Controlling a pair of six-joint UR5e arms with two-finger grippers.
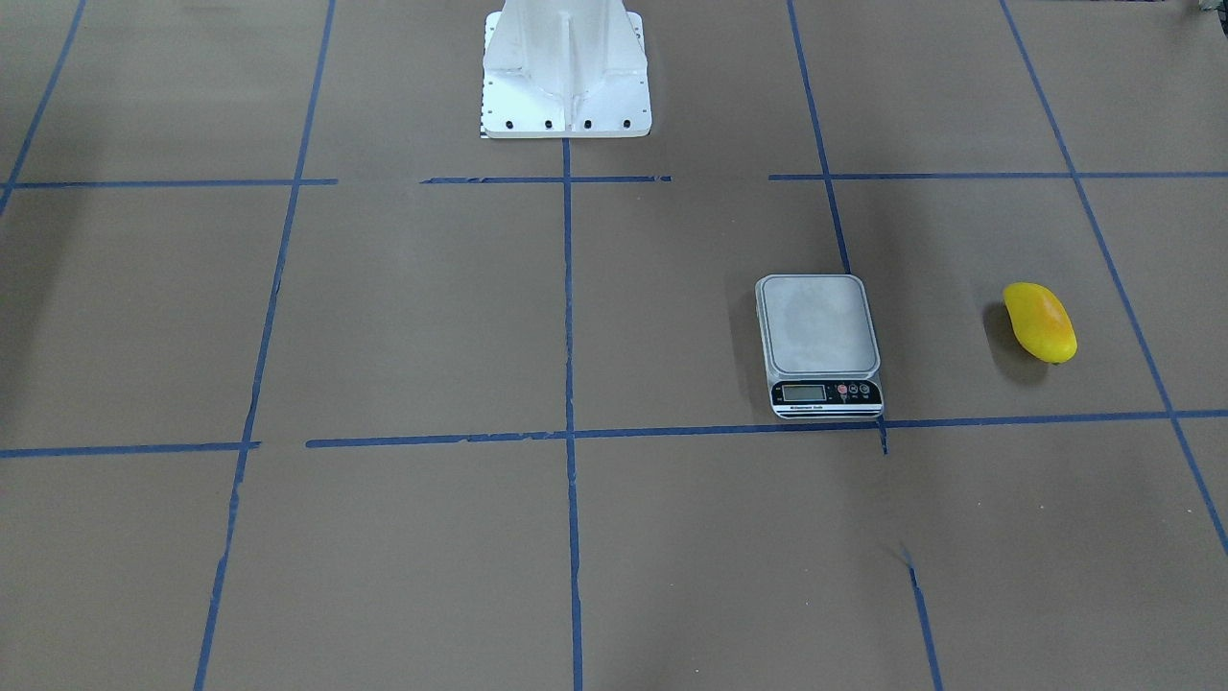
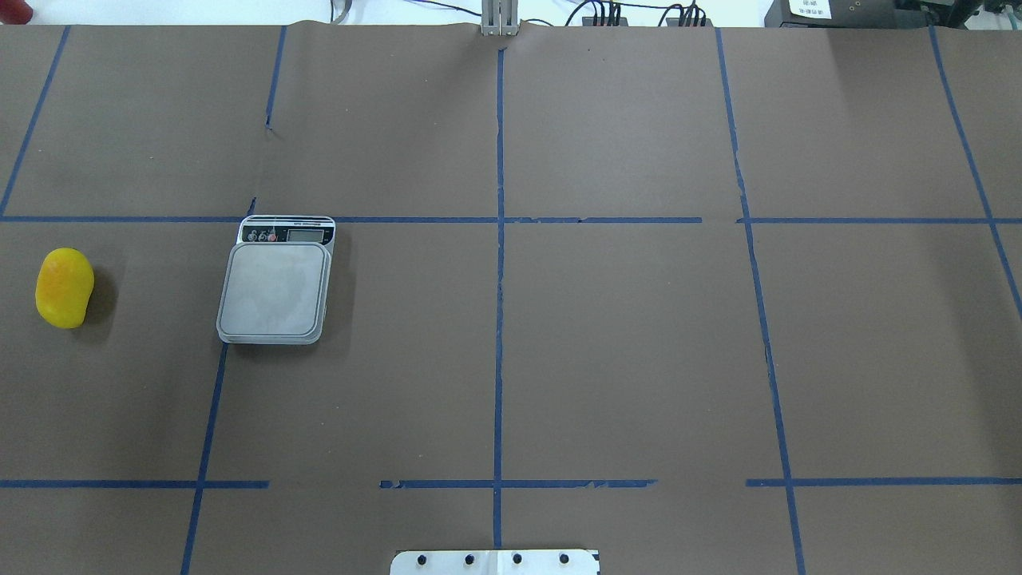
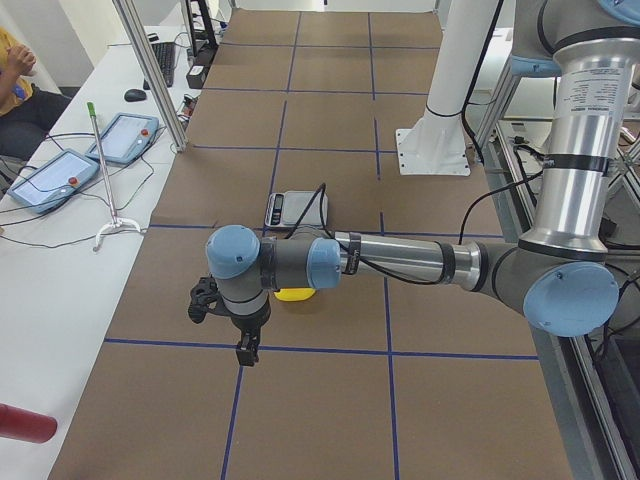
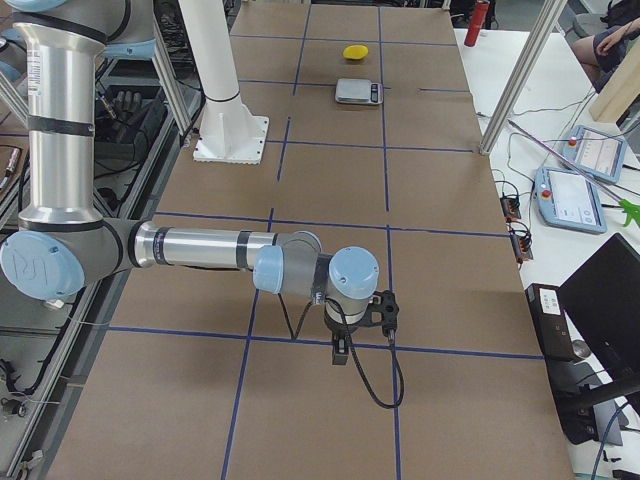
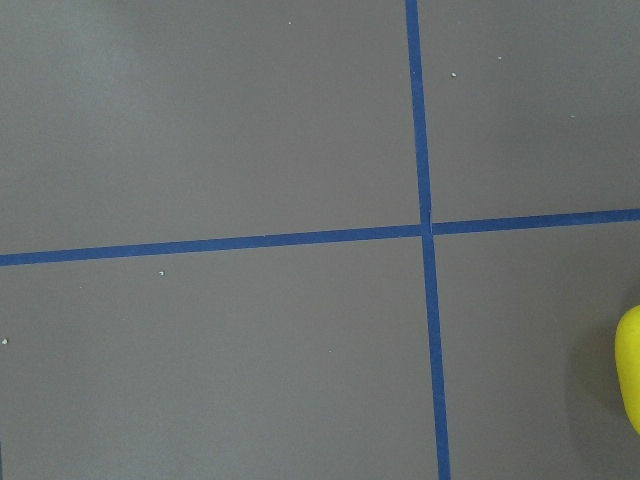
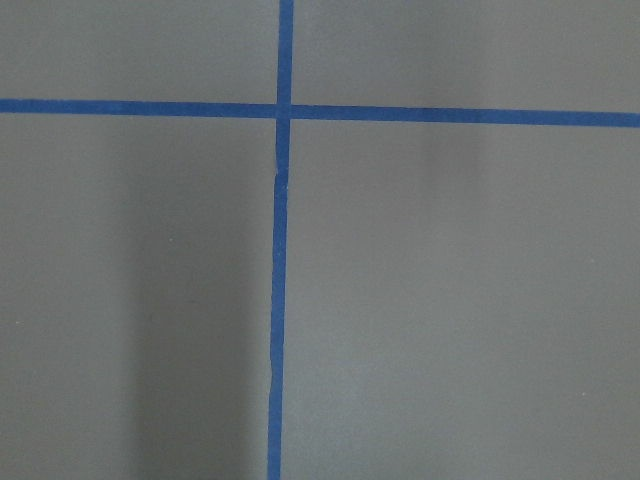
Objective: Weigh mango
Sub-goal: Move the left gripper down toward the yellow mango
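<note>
The mango [image 1: 1039, 321] is yellow with an orange blush and lies on the brown table, apart from the scale [image 1: 817, 336] beside it. In the overhead view the mango [image 2: 64, 287] is at the far left and the scale [image 2: 275, 287] to its right, platform bare. My left gripper [image 3: 244, 352] shows only in the exterior left view, pointing down above the table near the mango [image 3: 295, 294]; I cannot tell if it is open. A sliver of the mango [image 5: 630, 370] shows in the left wrist view. My right gripper [image 4: 340, 352] shows only in the exterior right view, far from the mango [image 4: 355, 51]; whether it is open is unclear.
The white robot base [image 1: 566, 72] stands at the table's middle edge. Blue tape lines [image 2: 499, 239] form a grid on the brown paper. Teach pendants [image 3: 60, 165] and cables lie on the operators' bench beside the table. A person [image 3: 15, 80] sits there.
</note>
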